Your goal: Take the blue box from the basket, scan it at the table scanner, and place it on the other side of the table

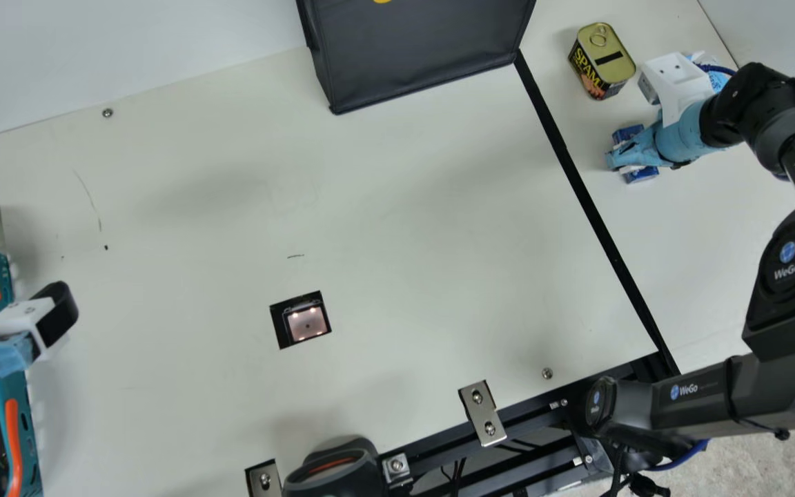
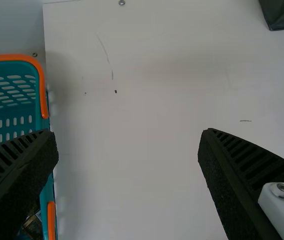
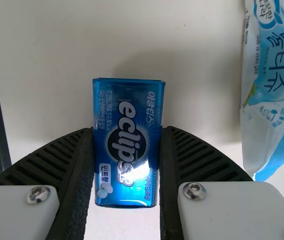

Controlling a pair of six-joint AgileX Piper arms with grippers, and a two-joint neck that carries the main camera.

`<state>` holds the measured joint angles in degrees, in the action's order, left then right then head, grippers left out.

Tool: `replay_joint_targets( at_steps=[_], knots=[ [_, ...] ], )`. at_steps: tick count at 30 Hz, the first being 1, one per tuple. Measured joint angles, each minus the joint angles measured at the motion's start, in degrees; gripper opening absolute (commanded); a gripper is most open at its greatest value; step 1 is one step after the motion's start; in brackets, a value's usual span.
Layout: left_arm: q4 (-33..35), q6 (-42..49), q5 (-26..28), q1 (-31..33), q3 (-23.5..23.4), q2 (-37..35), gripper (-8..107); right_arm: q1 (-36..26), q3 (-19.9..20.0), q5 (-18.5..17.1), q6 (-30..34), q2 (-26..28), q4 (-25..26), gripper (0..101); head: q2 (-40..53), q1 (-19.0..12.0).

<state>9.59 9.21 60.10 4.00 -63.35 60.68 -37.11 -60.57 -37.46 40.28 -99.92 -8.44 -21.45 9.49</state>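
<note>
Right end effector (image 1: 624, 156) in the upper right of the main view, closed on the blue box (image 3: 126, 145), one ribbed finger against each long side. Box is right of the black strip (image 1: 594, 207), over the right part of the desk (image 1: 197, 269); can't tell if it touches the surface. In the right wrist view the box is near the middle, printed wide face to the camera, long sides running up the frame, far end sticking out past the fingertips. Blue-and-white pack (image 3: 274, 95) at the right edge there, just beside the box, apart from it.

Left end effector (image 1: 28, 328) at the left edge of the main view, by the basket. Fingers wide apart, nothing between them in the left wrist view.

Basket (image 1: 21, 421) is teal with orange handles, left edge of the main view, cut off by the frame; some packed items inside, too little visible to name. Table scanner (image 1: 306, 323) is set in the desk, a bit left of centre and below the middle, small lights on, well apart from the box. Tin can (image 1: 602, 62) with gold lid, upper right, near the box. Black bag (image 1: 418, 52) at top centre, cut off by the frame. Dark device (image 1: 334, 473) at bottom centre, next to a metal bracket (image 1: 482, 414) on the black frame rail (image 1: 525, 421).
</note>
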Motion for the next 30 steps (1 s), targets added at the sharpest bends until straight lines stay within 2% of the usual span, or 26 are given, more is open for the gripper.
replay_joint_targets(
  at_steps=[20, 30],
  knots=[
    [0.0, 0.0, 0.0, 0.0, 0.0, 0.0, 90, 1.0, -0.3, 2.7, -4.9, -0.2, 2.9, 94, 0.0, 0.0],
    [0.0, 0.0, 0.0, 0.0, 0.0, 0.0, 90, 2.0, -1.1, -2.2, -5.9, 7.1, -0.4, 95, 0.0, 0.0]
  ],
)
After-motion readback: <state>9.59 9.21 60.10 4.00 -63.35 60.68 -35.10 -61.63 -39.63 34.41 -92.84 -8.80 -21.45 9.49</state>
